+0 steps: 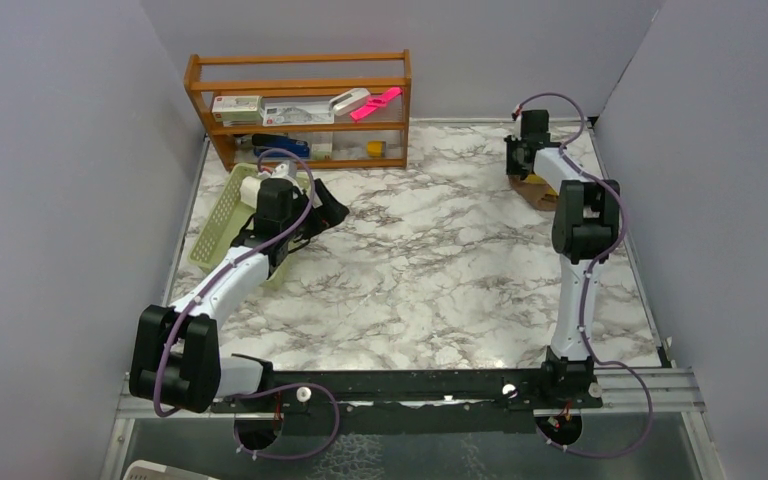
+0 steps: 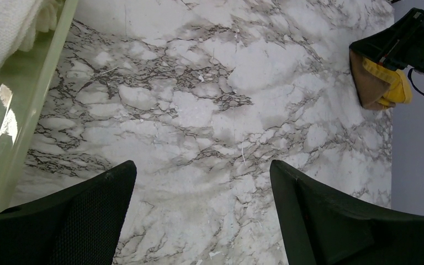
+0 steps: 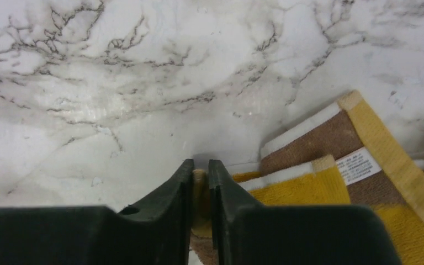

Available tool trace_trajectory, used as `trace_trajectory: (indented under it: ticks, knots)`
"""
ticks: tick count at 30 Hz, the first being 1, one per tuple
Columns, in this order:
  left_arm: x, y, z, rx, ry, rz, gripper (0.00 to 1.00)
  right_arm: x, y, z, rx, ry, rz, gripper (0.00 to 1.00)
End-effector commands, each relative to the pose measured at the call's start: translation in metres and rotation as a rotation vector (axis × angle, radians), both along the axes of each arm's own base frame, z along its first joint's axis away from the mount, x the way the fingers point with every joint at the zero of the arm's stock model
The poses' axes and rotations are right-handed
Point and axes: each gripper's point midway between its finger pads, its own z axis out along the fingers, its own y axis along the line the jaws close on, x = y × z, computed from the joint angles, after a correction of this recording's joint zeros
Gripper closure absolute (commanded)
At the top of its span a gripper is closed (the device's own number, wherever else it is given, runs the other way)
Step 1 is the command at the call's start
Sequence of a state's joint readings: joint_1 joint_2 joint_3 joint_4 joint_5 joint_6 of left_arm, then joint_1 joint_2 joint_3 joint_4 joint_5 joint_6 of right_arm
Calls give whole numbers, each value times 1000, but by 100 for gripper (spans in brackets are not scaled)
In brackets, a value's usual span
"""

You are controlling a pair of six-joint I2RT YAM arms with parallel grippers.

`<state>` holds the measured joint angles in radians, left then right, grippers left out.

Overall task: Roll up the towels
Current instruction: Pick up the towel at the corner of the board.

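Observation:
A mustard-yellow towel [image 3: 309, 187] with tan-brown folds and a white label lies crumpled at the table's far right [image 1: 538, 192]. My right gripper [image 3: 200, 165] is shut on its tan edge, the cloth pinched between the two fingers right at the marble. The left wrist view shows that towel [image 2: 378, 85] under the right gripper [image 2: 403, 41]. A white textured towel [image 2: 3, 33] lies in the pale green basket [image 2: 11, 127]. My left gripper [image 2: 203, 165] hangs open over bare marble beside the basket, holding nothing.
A wooden shelf [image 1: 300, 105] with boxes and small items stands at the back left, behind the green basket [image 1: 215, 215]. Grey walls close in the table on the left, back and right. The yellow towel sits close to the right wall.

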<state>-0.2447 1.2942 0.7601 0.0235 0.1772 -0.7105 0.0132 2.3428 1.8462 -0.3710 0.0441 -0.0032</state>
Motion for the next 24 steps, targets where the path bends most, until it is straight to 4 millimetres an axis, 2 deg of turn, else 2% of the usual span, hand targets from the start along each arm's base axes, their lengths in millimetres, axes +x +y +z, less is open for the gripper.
trace_trajectory:
  ticks: [1, 4, 6, 7, 9, 11, 12, 15, 16, 17, 19, 20, 22, 24]
  knots:
    - [-4, -7, 4, -7, -14, -43, 7, -15, 6, 15, 36, 7, 14, 98]
    - [-4, -3, 11, 21, -24, -44, 7, -20, 22, 48, 97, -42, 56, 99]
    - [-3, 0, 21, 42, -42, -37, 7, -27, 44, 87, 119, -120, 101, 99]
    - [-3, 2, 27, 52, -52, -35, 6, -33, 62, 108, 128, -158, 134, 99]
    - [-1, 6, 40, 72, -73, -33, 6, -50, 105, 160, 129, -250, 213, 99]
    - [3, 11, 53, 84, -97, -34, 5, -76, 159, 208, 119, -334, 306, 99]
    - [4, 15, 59, 85, -106, -28, 5, -93, 189, 233, 128, -377, 360, 99]
    - [6, 32, 77, 83, -133, -1, 5, -148, 271, 291, 268, -461, 559, 99]
    - [6, 39, 83, 87, -143, 12, 4, -167, 290, 311, 331, -490, 628, 99]
    - [5, 45, 88, 89, -149, 22, 4, -182, 301, 328, 380, -519, 678, 99]
    - [4, 58, 98, 91, -166, 45, 4, -198, 303, 355, 431, -583, 716, 99]
    - [3, 62, 101, 92, -170, 50, 4, -200, 296, 359, 412, -604, 701, 99]
    - [1, 67, 105, 94, -174, 55, 4, -197, 270, 362, 340, -644, 600, 99]
    - [0, 67, 105, 92, -170, 51, 4, -192, 239, 354, 277, -656, 494, 99]
